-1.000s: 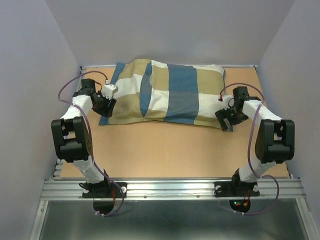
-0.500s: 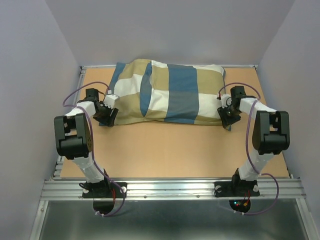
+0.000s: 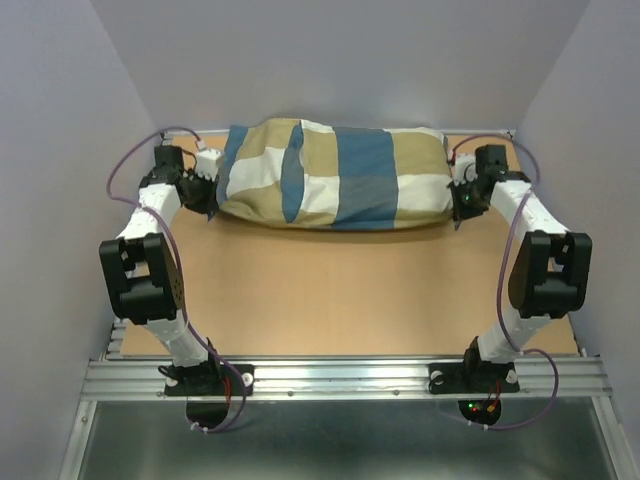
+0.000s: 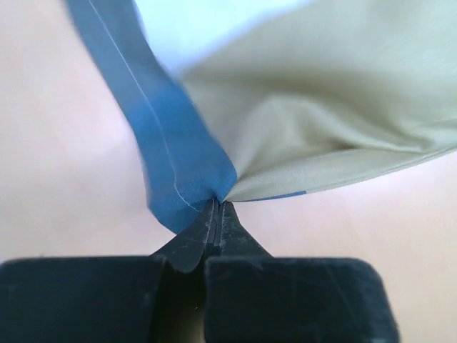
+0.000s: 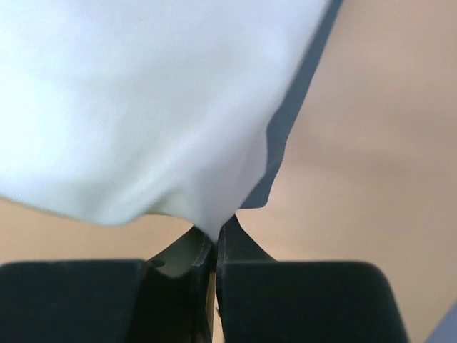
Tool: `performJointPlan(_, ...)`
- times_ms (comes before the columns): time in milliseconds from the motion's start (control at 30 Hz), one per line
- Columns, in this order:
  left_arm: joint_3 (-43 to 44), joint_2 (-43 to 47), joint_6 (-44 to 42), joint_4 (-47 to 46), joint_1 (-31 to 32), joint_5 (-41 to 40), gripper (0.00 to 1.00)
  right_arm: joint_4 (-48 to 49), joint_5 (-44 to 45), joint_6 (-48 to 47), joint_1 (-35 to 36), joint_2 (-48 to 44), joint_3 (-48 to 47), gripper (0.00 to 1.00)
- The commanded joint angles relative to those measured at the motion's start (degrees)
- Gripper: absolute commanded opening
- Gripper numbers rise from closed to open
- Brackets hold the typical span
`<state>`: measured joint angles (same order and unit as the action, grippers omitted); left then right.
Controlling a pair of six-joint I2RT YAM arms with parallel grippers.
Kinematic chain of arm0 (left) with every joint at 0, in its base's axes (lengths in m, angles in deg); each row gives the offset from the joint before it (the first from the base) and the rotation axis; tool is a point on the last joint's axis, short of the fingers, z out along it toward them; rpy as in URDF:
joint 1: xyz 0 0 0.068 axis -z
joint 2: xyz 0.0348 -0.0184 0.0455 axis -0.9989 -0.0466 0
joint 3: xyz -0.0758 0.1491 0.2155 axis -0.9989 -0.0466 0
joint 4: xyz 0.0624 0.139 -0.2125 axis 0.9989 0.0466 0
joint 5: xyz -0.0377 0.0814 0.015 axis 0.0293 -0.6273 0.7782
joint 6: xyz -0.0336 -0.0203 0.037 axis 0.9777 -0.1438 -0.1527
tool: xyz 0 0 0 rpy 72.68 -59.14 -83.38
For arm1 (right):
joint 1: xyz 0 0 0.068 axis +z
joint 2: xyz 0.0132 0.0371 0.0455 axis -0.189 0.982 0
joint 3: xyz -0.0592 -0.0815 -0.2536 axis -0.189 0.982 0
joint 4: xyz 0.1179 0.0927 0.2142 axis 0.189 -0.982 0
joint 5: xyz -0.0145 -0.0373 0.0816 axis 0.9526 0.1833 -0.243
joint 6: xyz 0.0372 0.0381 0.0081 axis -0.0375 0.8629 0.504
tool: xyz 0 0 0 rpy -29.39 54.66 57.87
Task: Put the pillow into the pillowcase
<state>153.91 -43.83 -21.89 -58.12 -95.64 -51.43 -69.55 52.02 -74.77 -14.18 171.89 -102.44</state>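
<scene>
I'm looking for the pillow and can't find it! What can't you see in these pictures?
- The pillow: no view shows it. In the top view the plump pillowcase covers whatever fills it.
- Its opening: too small in the top view to tell which end.
- Left wrist view: the left gripper pinches a blue corner; the rest is blurred and cut off.
- Right wrist view: the right gripper pinches white cloth; the frame edges cut off the rest.

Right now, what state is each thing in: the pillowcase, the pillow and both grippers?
pillowcase: bulging full, held at both ends.
pillow: hidden; none of it shows outside the pillowcase.
left gripper: shut on the pillowcase's blue corner.
right gripper: shut on the pillowcase's white end.
</scene>
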Motion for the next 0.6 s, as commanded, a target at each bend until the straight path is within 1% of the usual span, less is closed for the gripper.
performJointPlan(0, 12.90, 11.26, 7.90, -5.41, -2.05, 4.08, 0.00, 5.08, 0.01, 4.73, -5.58, -7.79, -16.93, 0.01)
performJointPlan(33, 16.14, 13.01, 8.70, -6.11, -1.97, 4.33, 0.00, 5.26, -0.44, 5.35, -6.11, -8.32, -19.49, 0.01)
performJointPlan(67, 17.30, 14.07, 9.58, -7.08, -1.97, 4.86, 0.00, 5.35, -0.53, 6.05, -6.55, -8.76, -24.47, 0.00)
performJointPlan(133, 18.80, 17.74, 12.74, -10.77, -1.97, 4.43, 0.00, 5.96, -0.79, 6.58, -6.64, -10.52, -28.46, 0.01)
performJointPlan(167, 20.02, 18.99, 13.71, -11.82, -1.97, 4.16, 0.00, 6.05, -1.05, 7.02, -6.73, -11.22, -32.22, 0.01)
performJointPlan(267, 19.86, 25.75, 17.48, -16.66, -1.97, 2.41, 0.00, 8.24, -0.27, 8.16, -6.73, -15.08, -36.64, 0.01)
performJointPlan(300, 19.34, 27.77, 18.63, -18.06, -1.97, 1.45, 0.00, 8.86, 0.26, 8.43, -6.73, -16.05, -37.35, 0.00)
performJointPlan(333, 17.94, 32.14, 20.81, -20.95, -1.97, -0.30, 0.00, 9.56, 1.31, 8.60, -6.73, -18.58, -37.62, 0.00)
performJointPlan(400, 16.44, 36.30, 21.97, -23.42, -1.97, -2.60, 0.00, 12.28, 2.80, 8.78, -6.64, -21.14, -37.01, 0.00)
performJointPlan(433, 14.61, 40.40, 22.24, -25.79, -1.97, -5.22, 0.00, 13.16, 3.85, 8.52, -6.73, -24.03, -36.39, 0.01)
performJointPlan(500, 12.84, 43.86, 21.89, -27.38, -1.97, -7.43, 0.00, 15.97, 5.18, 6.77, -6.64, -26.59, -34.38, 0.01)
performJointPlan(567, 11.52, 46.77, 20.23, -27.66, -1.97, -8.23, 0.00, 16.68, 6.50, 4.92, -6.73, -28.53, -32.00, 0.00)
